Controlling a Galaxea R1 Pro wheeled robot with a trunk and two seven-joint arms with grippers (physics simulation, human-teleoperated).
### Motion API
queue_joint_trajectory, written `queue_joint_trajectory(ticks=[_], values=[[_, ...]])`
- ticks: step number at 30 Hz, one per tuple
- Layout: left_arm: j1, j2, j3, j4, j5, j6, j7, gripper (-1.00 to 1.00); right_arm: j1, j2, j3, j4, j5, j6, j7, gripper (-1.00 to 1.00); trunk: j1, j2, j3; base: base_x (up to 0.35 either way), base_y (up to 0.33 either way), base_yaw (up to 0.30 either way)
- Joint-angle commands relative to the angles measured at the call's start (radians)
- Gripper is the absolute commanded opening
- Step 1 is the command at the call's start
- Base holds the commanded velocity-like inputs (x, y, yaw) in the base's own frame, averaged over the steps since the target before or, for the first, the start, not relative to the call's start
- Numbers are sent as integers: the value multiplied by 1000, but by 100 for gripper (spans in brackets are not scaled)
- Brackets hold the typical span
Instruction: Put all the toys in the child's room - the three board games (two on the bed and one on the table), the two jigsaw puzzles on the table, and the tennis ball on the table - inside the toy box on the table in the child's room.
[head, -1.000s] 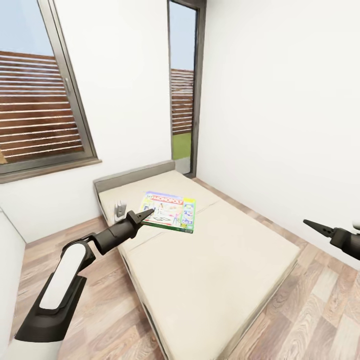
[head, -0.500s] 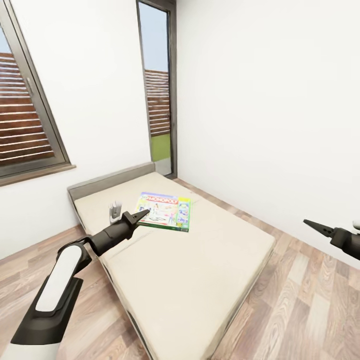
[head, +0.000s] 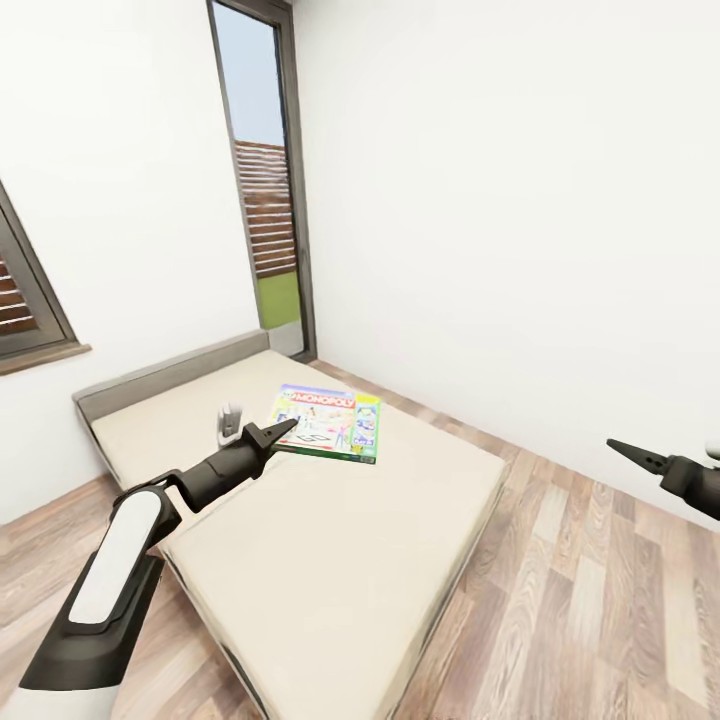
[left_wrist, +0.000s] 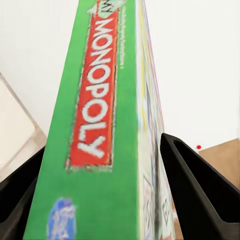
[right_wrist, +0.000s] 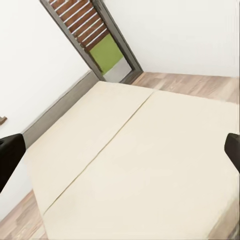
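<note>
The Monopoly box (head: 330, 424) is clamped by its green edge between the two fingers of the left gripper (head: 283, 432), as the left wrist view makes plain, with a black finger (left_wrist: 197, 192) seen on each side of the box (left_wrist: 107, 130). It is carried flat and out in front of the robot, above the bed (head: 300, 520) and apparently clear of the mattress, which suits a carry across the room to the toy box. The right gripper (head: 632, 454) is held out to the side over the wood floor (head: 600, 600); in the right wrist view its fingers (right_wrist: 10, 155) stand wide apart at the frame's edges with nothing between them. No other game is seen on the bed. Because only one edge of the box is gripped, sagging or slipping during turns is judged possible. Open floor is available to the right of the bed, while the white wall (head: 520, 220) and the tall narrow window (head: 262, 190) bound the far side.
</note>
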Motion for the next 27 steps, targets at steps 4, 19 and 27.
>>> queue_joint_trajectory(ticks=[4,19,27], values=[[0,1,4,-2,14,2,9,-100,-2,0,0,0,5,4,7,100,1,-2,0,0,0,-282],[6,2,7,-2,14,1,-16,-100,-2,1,0,0,5,4,7,100,1,-2,7,0,0,-282],[13,2,30,-3,14,1,-22,-100,-2,1,0,0,5,4,7,100,1,-2,10,0,0,-282]])
